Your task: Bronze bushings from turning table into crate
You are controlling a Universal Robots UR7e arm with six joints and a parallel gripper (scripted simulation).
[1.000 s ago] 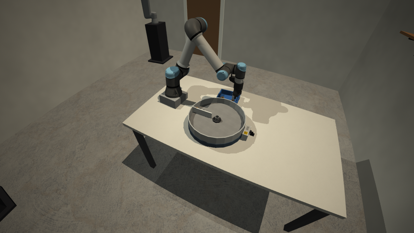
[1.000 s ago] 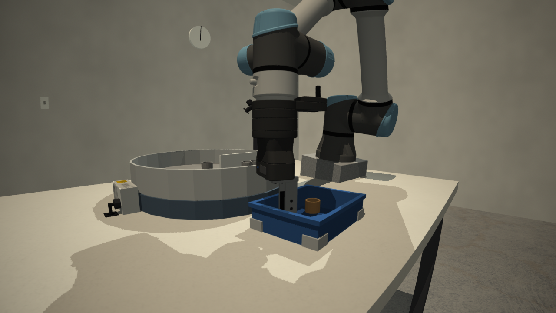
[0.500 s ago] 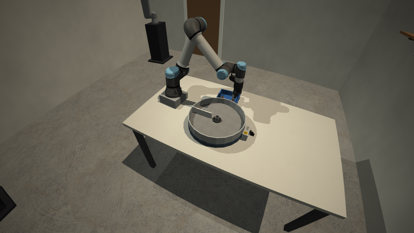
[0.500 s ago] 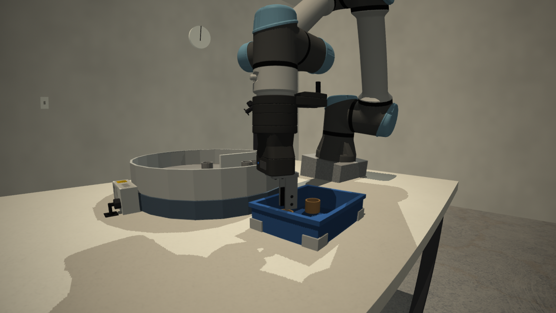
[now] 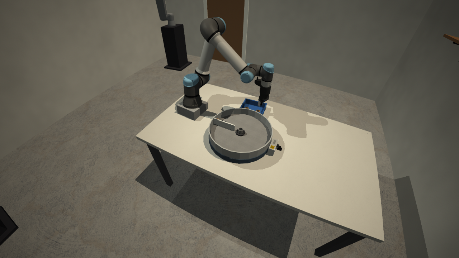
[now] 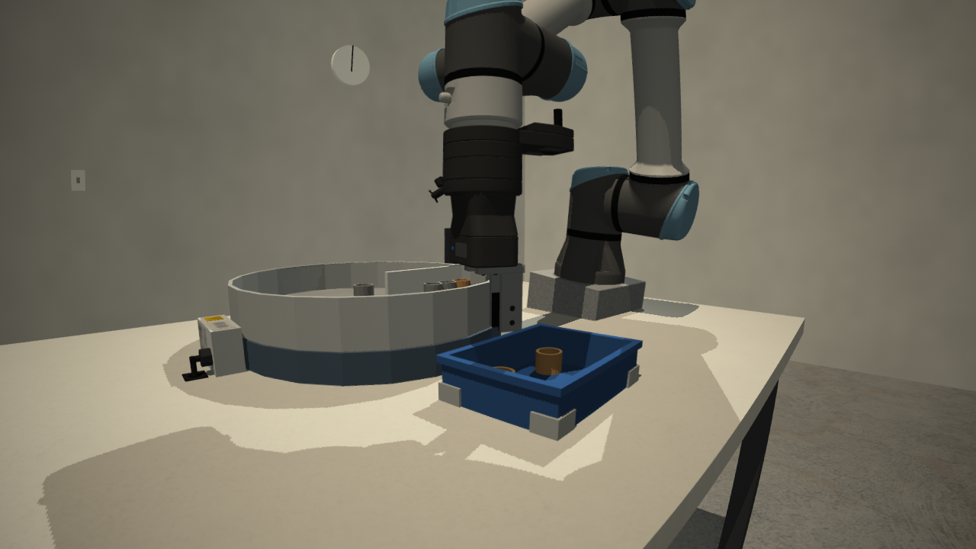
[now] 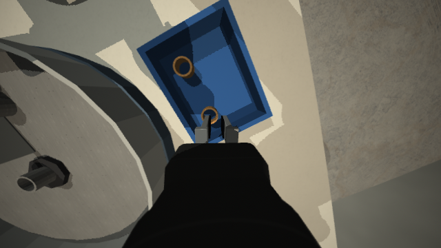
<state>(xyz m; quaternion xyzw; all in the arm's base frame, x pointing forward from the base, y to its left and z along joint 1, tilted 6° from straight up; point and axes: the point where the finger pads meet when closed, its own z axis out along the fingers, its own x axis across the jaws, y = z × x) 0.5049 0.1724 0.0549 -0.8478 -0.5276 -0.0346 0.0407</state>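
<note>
The walled turning table [image 5: 240, 156] [image 6: 361, 324] [image 7: 103, 196] holds one bronze bushing [image 6: 461, 282] and two steel bushings [image 6: 432, 287] beside its divider [image 5: 223, 124] [image 6: 416, 281]. Near it, the blue crate [image 5: 264, 109] [image 6: 498, 399] [image 7: 227, 79] contains two bronze bushings [image 5: 258, 110] [image 6: 548, 361] [image 7: 174, 68], set apart. Above the crate, the gripper [image 5: 259, 104] [image 6: 506, 330] [image 7: 216, 122] has its fingers partly open, gripping nothing.

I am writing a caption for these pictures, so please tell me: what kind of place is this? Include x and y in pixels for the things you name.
Probably a robot lab or small test cell: an arm on a block [image 5: 187, 111] [image 6: 556, 298], a walled turning table [image 5: 240, 156] [image 6: 341, 327], and a second machine on a black pedestal [image 5: 174, 46].
</note>
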